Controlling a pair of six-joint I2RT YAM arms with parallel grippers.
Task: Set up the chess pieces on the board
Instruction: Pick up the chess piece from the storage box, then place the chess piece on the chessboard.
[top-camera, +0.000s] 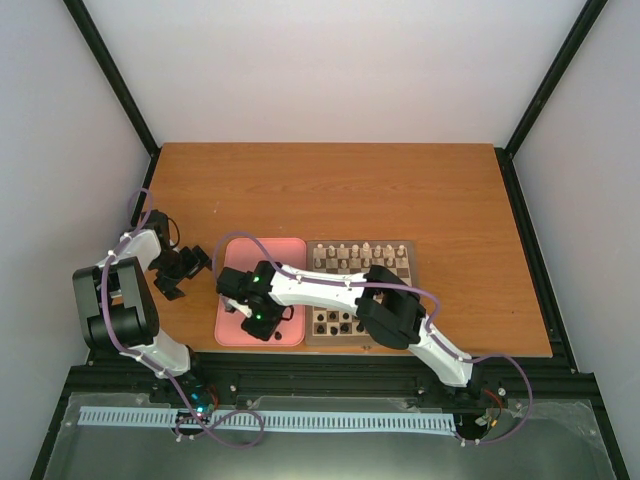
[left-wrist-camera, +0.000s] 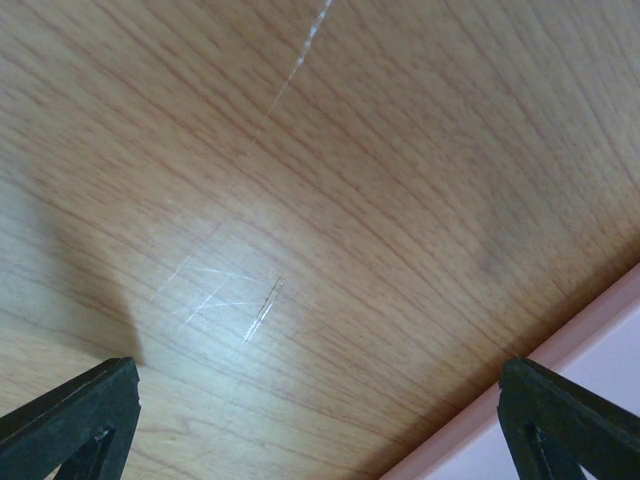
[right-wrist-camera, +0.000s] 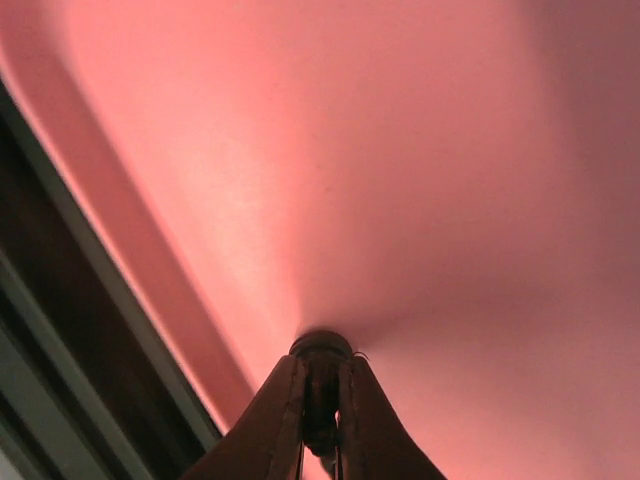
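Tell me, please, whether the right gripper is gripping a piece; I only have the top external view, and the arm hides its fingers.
Observer: Yes. The right wrist view shows the right gripper shut on a dark chess piece, just above the pink tray.
Operator: Thank you. Is the left gripper carrying anything?
Observer: No. In the left wrist view the left gripper is wide open with nothing between its jaws, over the bare wooden table, with the tray's edge at the lower right.
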